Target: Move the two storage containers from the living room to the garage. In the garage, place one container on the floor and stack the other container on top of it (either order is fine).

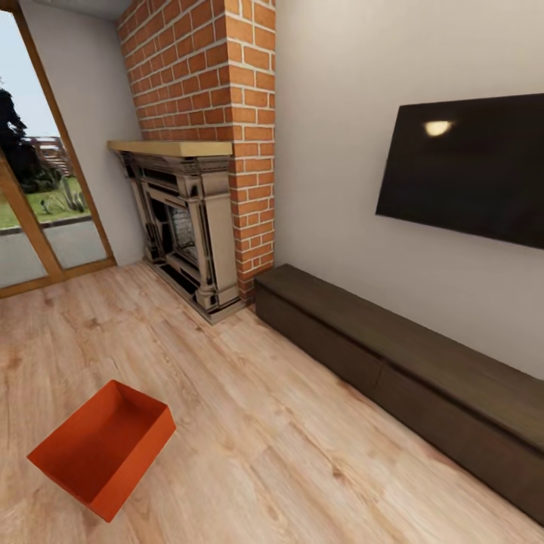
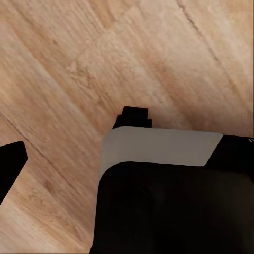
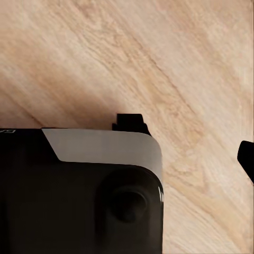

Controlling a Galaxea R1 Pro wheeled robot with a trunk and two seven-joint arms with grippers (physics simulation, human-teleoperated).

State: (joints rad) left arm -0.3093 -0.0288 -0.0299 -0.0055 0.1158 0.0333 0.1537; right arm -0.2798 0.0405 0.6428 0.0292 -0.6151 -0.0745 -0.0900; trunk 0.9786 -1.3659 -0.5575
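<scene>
Orange box [image 1: 102, 447] on the wood floor [image 1: 287, 438], close by and empty.

From the head, the box sits alone on the planks, well apart from the long dark bench [image 1: 423, 378], the brick fireplace [image 1: 189, 227] and the black TV [image 1: 468, 166]. It looks light and stiff, with thin walls and no lid, so a long wall's top edge is a good place to pinch. Each wrist sees planks past a dark body. I cannot tell if the left tool or the right tool is apart or together.

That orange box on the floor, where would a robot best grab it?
Probably by a thin upright wall of the box, coming from above: it is lidless and open upward, so one finger can slip inside and one outside the rim. The near long wall, facing the camera, looks easiest.
</scene>
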